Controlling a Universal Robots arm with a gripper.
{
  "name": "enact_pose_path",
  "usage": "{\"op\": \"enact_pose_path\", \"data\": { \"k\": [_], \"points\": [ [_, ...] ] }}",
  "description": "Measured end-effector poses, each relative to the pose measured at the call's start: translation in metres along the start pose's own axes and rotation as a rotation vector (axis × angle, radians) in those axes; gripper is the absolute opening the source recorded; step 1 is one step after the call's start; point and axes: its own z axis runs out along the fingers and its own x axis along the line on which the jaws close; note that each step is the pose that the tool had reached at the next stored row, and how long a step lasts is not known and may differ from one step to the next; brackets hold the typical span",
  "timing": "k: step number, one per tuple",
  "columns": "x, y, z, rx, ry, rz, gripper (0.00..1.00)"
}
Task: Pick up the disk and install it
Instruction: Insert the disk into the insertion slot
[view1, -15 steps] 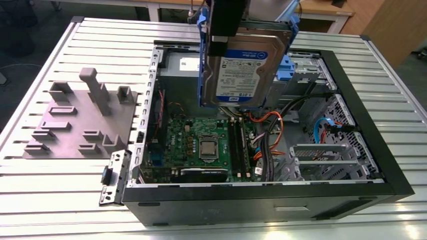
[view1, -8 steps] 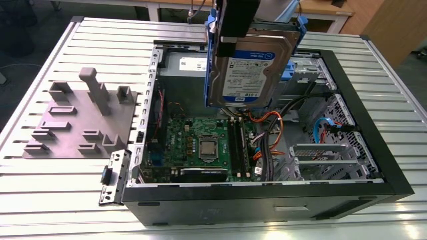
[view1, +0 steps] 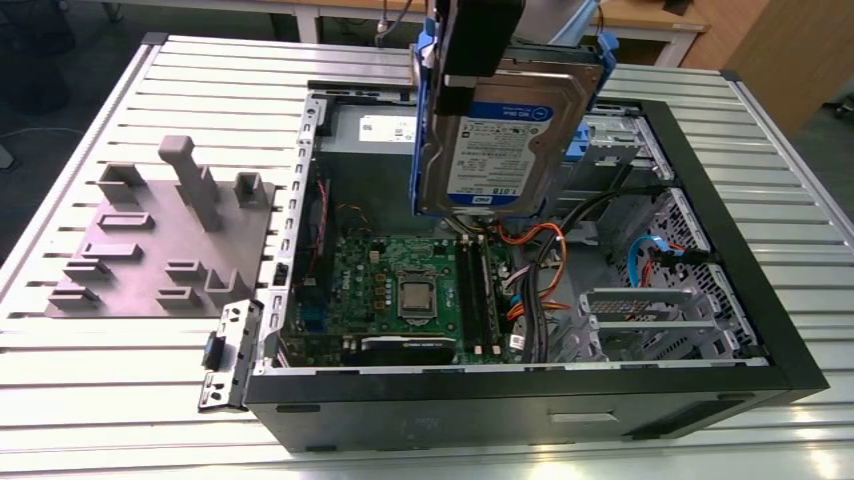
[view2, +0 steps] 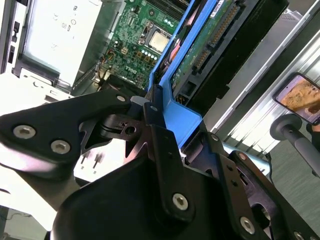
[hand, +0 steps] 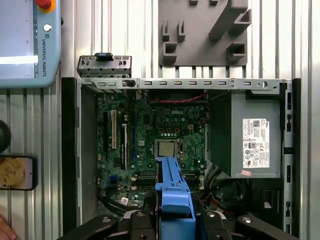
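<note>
Gripper: black gripper (view1: 470, 72) at the far top of the exterior view, hanging over the open case; also seen in both wrist views (view2: 159, 114) (hand: 175, 222).
Jaws: closed in on the blue bracket at the disk's upper end, one finger (view2: 165, 150) pressed on each side; the disk is gripped.
Disk: the disk (view1: 501, 140) is held in the air, standing on end and slightly tilted, with its white-and-blue label facing the exterior camera. The blue bracket runs along both long edges. The second wrist view shows its green circuit-board face (view2: 200, 55); the first wrist view shows the bracket edge-on (hand: 174, 192).
Disk position: above the open computer case (view1: 747, 330), over the motherboard (view1: 400, 290); not seated in any bay.
Case: lies on its side with the side panel off. The processor (hand: 167, 148) is exposed and orange cables (view1: 537, 248) lie below the disk.
Power supply: grey box with a white sticker (hand: 255, 142) in the far corner of the case.
Fixture plate: grey plate with raised blocks (view1: 147, 250) on the slatted table (view1: 80, 350), at the exterior view's left of the case.
Loose bracket: small metal piece (view1: 227, 352) just beside the case's near corner, on the exterior view's left.
Extras: teach pendant (hand: 30, 45) and phone (hand: 16, 172) on the table.
</note>
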Motion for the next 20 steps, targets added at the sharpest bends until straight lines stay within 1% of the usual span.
{"op": "enact_pose_path", "data": {
  "k": [7, 11, 15, 20],
  "points": [
    [0.0061, -0.0006, 0.0000, 0.0001, 0.0000, 0.000, 0.37],
    [0.0071, -0.0056, 0.0001, -0.0010, 0.0000, 0.000, 0.37],
    [0.0071, -0.0151, 0.0004, -0.0009, 0.0000, 0.000, 0.37],
    [0.0070, -0.0237, 0.0008, -0.0009, 0.0000, 0.000, 0.37]
  ]
}}
